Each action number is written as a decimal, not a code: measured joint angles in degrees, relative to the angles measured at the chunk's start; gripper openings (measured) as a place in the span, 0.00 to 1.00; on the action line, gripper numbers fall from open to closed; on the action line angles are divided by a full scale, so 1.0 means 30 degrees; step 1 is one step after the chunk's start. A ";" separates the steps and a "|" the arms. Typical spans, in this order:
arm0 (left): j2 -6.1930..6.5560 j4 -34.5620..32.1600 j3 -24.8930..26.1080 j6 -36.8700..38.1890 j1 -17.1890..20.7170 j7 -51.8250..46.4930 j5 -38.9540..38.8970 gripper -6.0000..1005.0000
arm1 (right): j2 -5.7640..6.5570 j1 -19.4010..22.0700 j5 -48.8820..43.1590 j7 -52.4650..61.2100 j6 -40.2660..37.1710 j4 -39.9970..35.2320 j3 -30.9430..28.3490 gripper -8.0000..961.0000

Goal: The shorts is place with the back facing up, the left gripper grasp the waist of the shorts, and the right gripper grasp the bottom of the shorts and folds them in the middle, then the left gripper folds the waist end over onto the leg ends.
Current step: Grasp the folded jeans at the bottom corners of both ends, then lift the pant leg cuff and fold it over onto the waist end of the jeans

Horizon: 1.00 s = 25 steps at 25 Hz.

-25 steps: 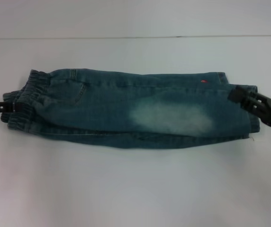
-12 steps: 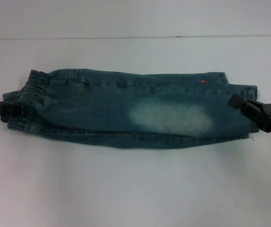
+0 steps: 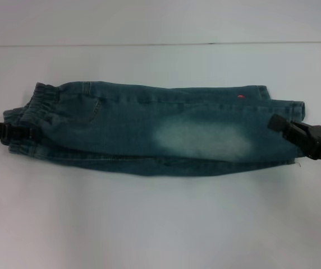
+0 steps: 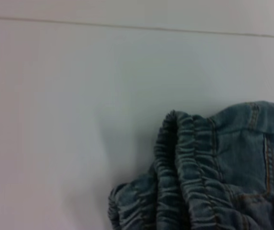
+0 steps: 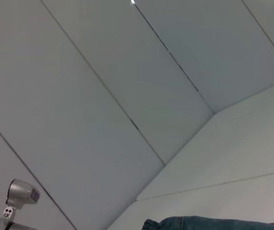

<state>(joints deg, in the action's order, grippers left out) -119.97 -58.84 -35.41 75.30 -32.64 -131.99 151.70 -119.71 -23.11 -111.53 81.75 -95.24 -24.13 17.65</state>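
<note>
The blue denim shorts (image 3: 149, 131) lie folded lengthwise into a long strip across the white table (image 3: 160, 224). The ruffled elastic waist (image 3: 37, 109) is at the left end. The leg ends (image 3: 298, 107) are at the right end, near a small red-orange mark (image 3: 240, 96). My left gripper (image 3: 20, 134) reaches in from the left edge and lies over the waist. The left wrist view shows the gathered waistband (image 4: 185, 177) close up. My right gripper (image 3: 277, 123) comes in from the right, its tip at the bottom of the shorts. A strip of denim (image 5: 213, 223) shows in the right wrist view.
The table's far edge (image 3: 160, 43) runs across the back, with a pale wall behind it. Bare white tabletop lies in front of the shorts. The right wrist view looks up at wall panels, with a silver metal part (image 5: 21, 193) at one corner.
My left gripper has slid farther in over the waistband. My right gripper has dropped slightly along the leg hems. The shorts have barely shifted.
</note>
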 joint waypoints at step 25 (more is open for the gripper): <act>-0.0257 -0.1117 -0.1197 0.1611 0.0216 0.0477 -0.0457 0.33 | 0.0001 -0.0196 0.0125 0.0363 -0.0079 0.0307 -0.0071 0.07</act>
<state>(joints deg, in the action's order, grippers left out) -120.75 -62.19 -39.00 80.14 -31.99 -130.56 150.33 -119.70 -23.70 -111.16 82.84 -95.48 -23.21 17.43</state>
